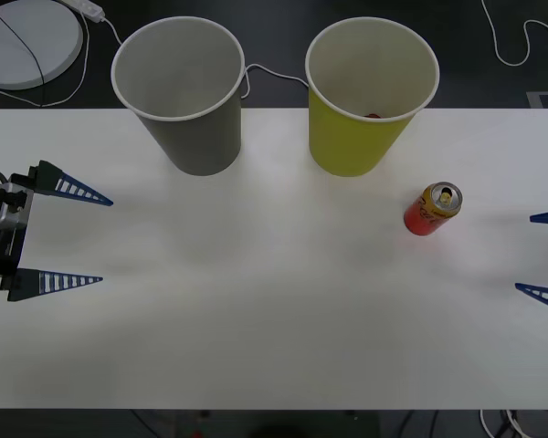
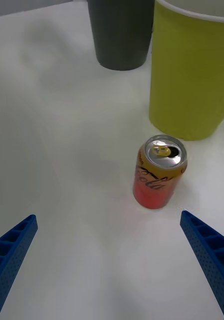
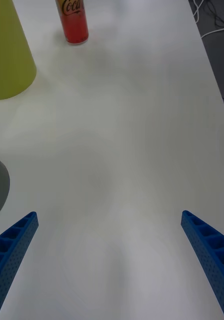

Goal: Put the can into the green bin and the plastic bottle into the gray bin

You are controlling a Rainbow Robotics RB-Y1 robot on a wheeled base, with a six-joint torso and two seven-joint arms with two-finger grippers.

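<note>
The small red can [image 1: 431, 208] with its orange-yellow label stands upright on the white table [image 1: 256, 310], a little right of and nearer than the green bin [image 1: 370, 137]. The gray bin [image 1: 187, 128] stands to the left of the green one, both upright. My right gripper [image 1: 527, 253] is open at the table's right edge, pointing at the can [image 2: 159, 172], which stands a short way beyond its fingers [image 2: 201, 240]. My left gripper [image 1: 105, 242] is open at the left edge, with nothing between its fingers. The plastic bottle is out of view. A small dark red spot [image 1: 373, 115] shows inside the green bin.
A round white disc [image 1: 27, 41] and white cables [image 1: 507, 41] lie on the dark floor behind the table. Between the two grippers lies bare table surface. In the left wrist view the can [image 3: 74, 22] stands far off, past the green bin [image 3: 7, 55].
</note>
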